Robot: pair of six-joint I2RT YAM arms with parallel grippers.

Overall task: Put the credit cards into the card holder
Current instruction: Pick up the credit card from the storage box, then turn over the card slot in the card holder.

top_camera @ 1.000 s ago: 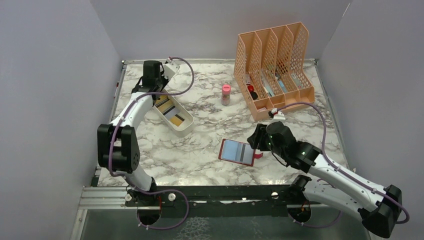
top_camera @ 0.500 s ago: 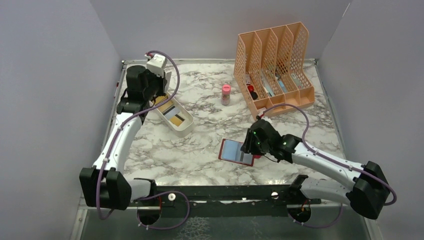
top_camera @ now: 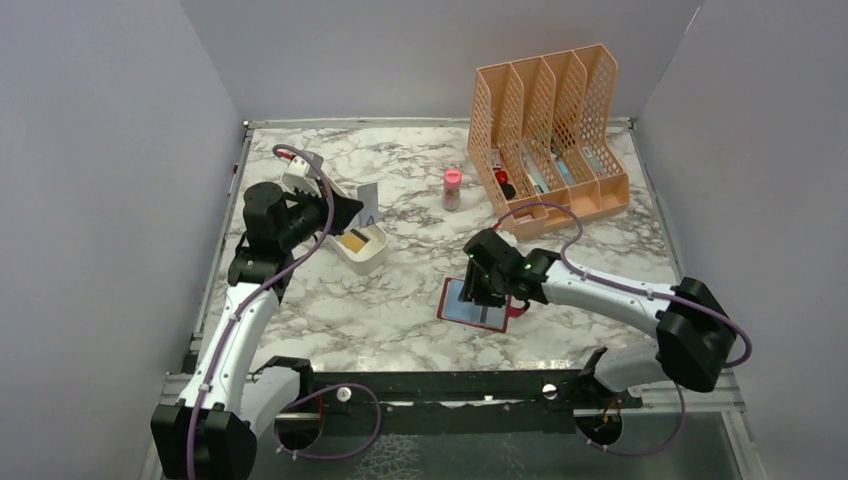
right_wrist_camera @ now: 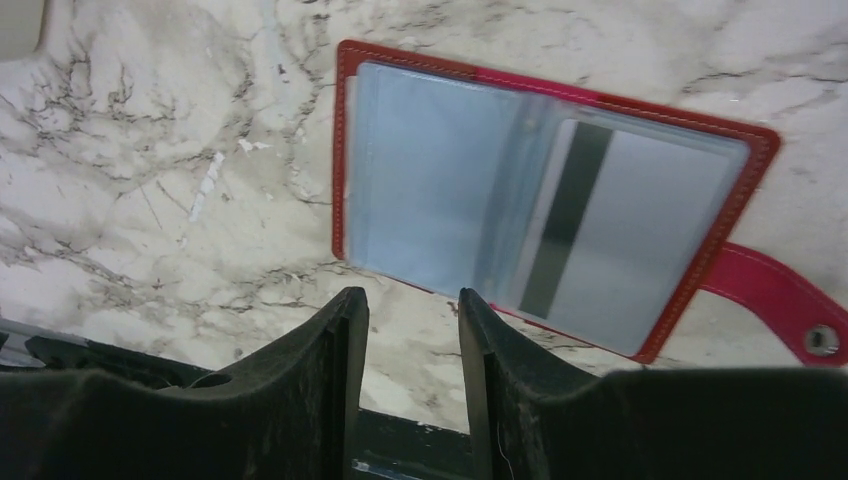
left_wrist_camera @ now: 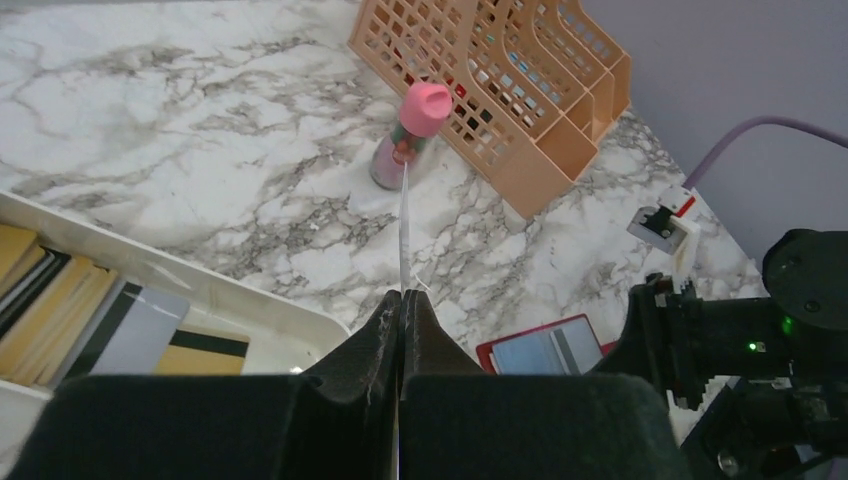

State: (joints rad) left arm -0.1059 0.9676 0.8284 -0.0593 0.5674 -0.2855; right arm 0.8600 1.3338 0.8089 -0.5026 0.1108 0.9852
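Obs: Since half a second ago, the left gripper [top_camera: 347,213] has drawn back off the white tray [top_camera: 372,257] with one credit card [top_camera: 368,199] pinched upright. The right gripper [top_camera: 482,287] has slid over the card holder [top_camera: 457,305].

Chk: Jaw states?

Obs: Left clamped on the credit card. Right parted and empty, hovering at the holder's near edge; contact not resolvable.

Chk: Step?

Obs: Carry phase, by my read. The holder lies open on the marble, near the right arm. Next the card needs tilting flatter and feeding edge-first into a clear sleeve.

Chk: Counts?

Obs: One holder, one stored card [right_wrist_camera: 605,245] already in a sleeve, one in grip. Tray cards [left_wrist_camera: 150,330] overlap: at least three, exact count unclear. One pink-capped bottle [top_camera: 452,188], one peach file rack [top_camera: 550,130].
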